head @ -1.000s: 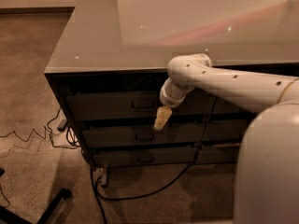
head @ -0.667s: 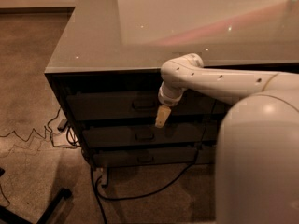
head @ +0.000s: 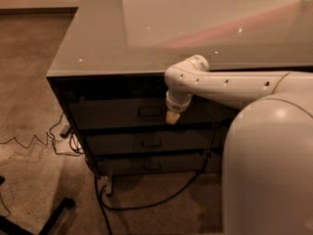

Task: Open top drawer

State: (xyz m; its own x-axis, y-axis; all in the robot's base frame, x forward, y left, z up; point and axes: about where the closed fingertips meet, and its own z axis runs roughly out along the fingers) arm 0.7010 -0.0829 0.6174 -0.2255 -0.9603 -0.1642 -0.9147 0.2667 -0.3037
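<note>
The top drawer (head: pixel 112 114) sits directly under the front edge of the bench (head: pixel 107 43), near its left corner, at the head of a stack of three dark fronts. We judge it fully shut. Its face lies flush with the middle drawer (head: pixel 122 143) and the bottom drawer (head: pixel 127 166) below it, and no tray shows. Its small loop handle (head: pixel 150 113) is at the centre of the front.

The end effector (head: pixel 172 116) hangs in front of that face, just right of the handle and at about its height, with its pale tip pointing down. The arm (head: pixel 230 84) reaches in from the right, just under the bench's front edge, and bends down at the wrist. We take this posture as a way to stay below the overhang while lining up with the loop.

The end effector is about half open and closing, but we cannot tell whether it touches the drawer front. We see nothing in its hold.

In our view the task has not begun in earnest. The tip has to shift left onto the handle, catch it, then draw straight outward.

The robot's body (head: pixel 269 170) stands close at the lower right, which may limit room for the pull. A dark cable (head: pixel 161 199) trails across the floor (head: pixel 29 82) below the stack.
</note>
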